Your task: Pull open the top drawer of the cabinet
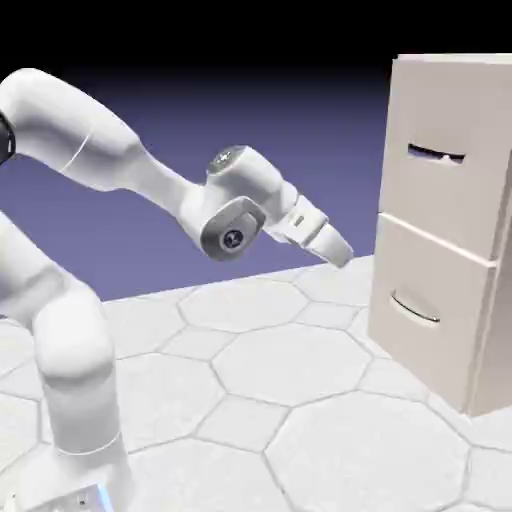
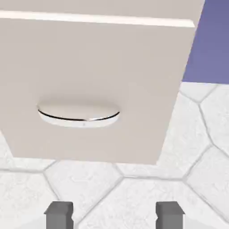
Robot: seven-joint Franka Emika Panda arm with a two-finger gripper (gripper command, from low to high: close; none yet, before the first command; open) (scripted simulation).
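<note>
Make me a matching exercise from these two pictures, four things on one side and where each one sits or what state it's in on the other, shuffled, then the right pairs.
Things
1. top drawer
2. lower drawer
3. gripper
4. floor

Places or states
A. open, holding nothing, short of the cabinet
B. tiled in pale hexagons
C. upper front with a thin dark bar handle
D. front with a curved silver handle, facing the hand camera

Pairs: 1-C, 2-D, 3-A, 4-B
</note>
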